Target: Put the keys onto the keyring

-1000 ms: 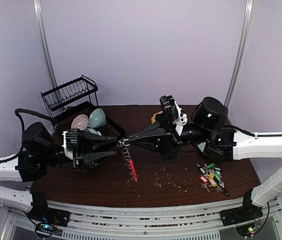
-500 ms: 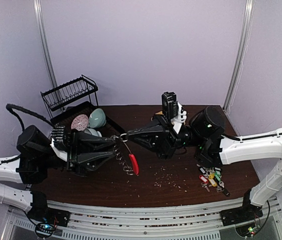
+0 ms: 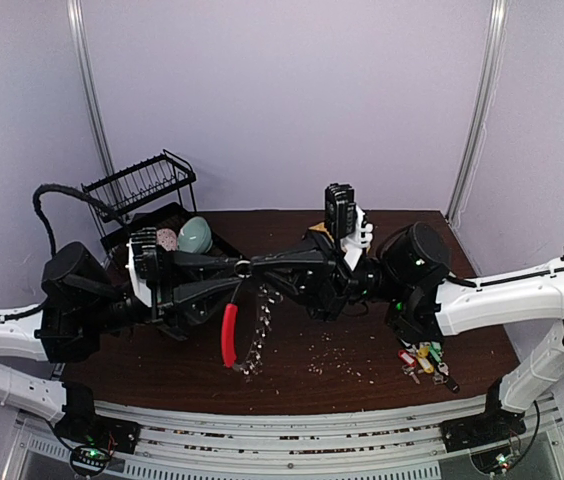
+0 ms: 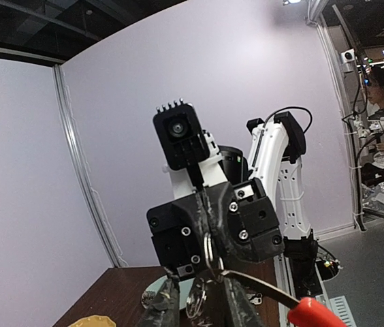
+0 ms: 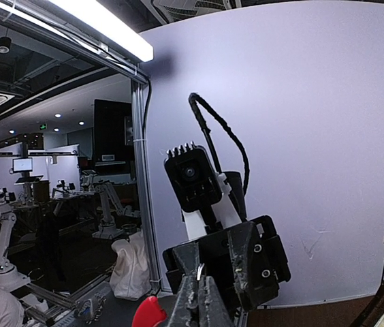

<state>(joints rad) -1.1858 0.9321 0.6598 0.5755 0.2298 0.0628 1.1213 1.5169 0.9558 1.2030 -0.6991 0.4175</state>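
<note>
The two grippers meet tip to tip above the middle of the table. My right gripper (image 3: 253,267) (image 5: 197,285) is shut on a silver loop (image 4: 209,249) at the top of the keyring. The keyring hangs below, its red arc (image 3: 229,335) (image 4: 312,315) (image 5: 148,314) on the left and its fringe of silver loops (image 3: 258,350) on the right. My left gripper (image 3: 237,270) (image 4: 195,305) faces it, jaws a little apart, with small loops in the gap. The keys (image 3: 422,355), with coloured tags, lie in a heap on the table at the right.
A black dish rack (image 3: 147,190) stands at the back left, with a green bowl (image 3: 194,236) and a pink dotted plate (image 3: 165,238) in front of it. Behind the right wrist lies a yellow piece (image 3: 313,232). Crumbs (image 3: 334,354) speckle the brown table (image 3: 472,325).
The left gripper has risen level with the right one and its jaws have narrowed. The keyring has swung, its red arc now on the left under the left gripper.
</note>
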